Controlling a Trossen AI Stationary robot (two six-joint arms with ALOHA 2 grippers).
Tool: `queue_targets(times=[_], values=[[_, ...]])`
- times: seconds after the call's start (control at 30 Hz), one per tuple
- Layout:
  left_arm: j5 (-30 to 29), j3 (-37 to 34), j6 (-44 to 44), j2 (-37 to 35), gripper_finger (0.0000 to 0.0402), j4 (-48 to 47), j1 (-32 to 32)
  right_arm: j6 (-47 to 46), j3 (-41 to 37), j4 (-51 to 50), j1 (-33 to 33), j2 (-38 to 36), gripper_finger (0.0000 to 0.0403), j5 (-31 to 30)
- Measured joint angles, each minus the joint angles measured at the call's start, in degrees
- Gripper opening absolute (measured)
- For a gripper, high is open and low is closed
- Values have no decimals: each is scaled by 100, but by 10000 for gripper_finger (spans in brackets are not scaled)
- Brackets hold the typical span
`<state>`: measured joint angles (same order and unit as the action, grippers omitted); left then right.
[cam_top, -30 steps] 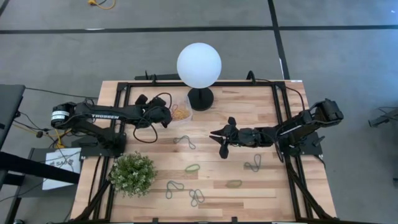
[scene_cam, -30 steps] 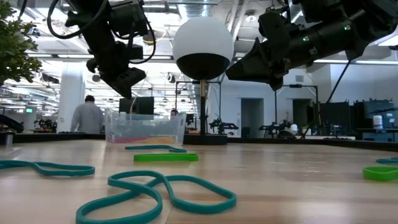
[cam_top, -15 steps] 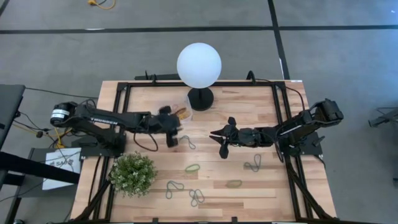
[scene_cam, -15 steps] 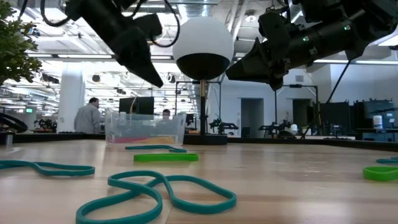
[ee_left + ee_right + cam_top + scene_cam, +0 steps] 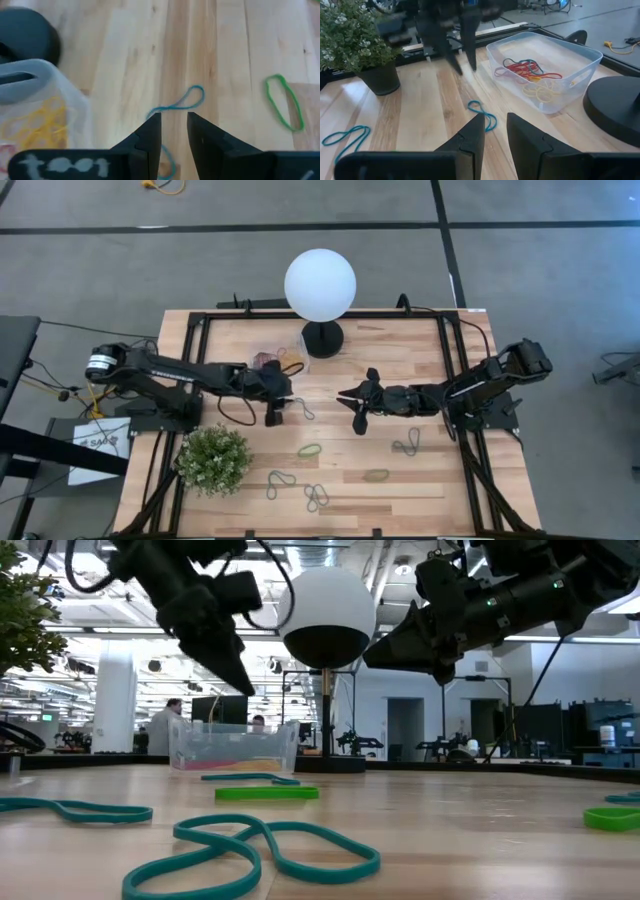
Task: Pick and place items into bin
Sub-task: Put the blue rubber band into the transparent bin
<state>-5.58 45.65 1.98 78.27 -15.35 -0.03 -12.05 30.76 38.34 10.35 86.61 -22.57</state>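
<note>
The clear bin stands beside the lamp base and holds yellow, red and other bands. My left gripper is open and hovers above one end of a teal band, which lies flat on the wood near the bin. My right gripper is open and waits above the table's middle, pointing at the same teal band. More loose bands lie flat nearer the front: a green one, teal ones and an olive one.
A white globe lamp on a black base stands beside the bin. A potted green plant sits at the near left. The teal band lies on the wood between the two grippers. People show in the room beyond the table.
My left gripper has swung from above the bin toward the table's near edge and slightly right. It has come down and now points steeply at the teal band beside the bin. My right arm has kept still, and no band has moved.
</note>
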Motion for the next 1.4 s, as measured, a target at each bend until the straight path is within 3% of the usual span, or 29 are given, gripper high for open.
queue_targets(times=[0.23, 0.37, 0.5, 0.73, 0.97, 1.4], values=[[6, 35, -664, 1118, 84, 348, 24, 2, 2, 25, 0, 0, 77, 1], [-348, 35, -695, 1451, 84, 450, 26, 3, 2, -26, 0, 0, 77, 0], [-691, 35, -691, 1581, 84, 570, 49, 2, 2, -34, -46, 0, 77, 2], [-507, 37, -99, 1579, 84, 709, 171, 2, 2, -50, -125, 0, 77, 2], [190, 42, -19, 1950, 84, 794, 218, 2, 2, -67, -125, 0, 77, 3], [-399, 43, -287, 2288, 84, 1458, 228, 0, 2, -65, -125, 0, 77, 2]])
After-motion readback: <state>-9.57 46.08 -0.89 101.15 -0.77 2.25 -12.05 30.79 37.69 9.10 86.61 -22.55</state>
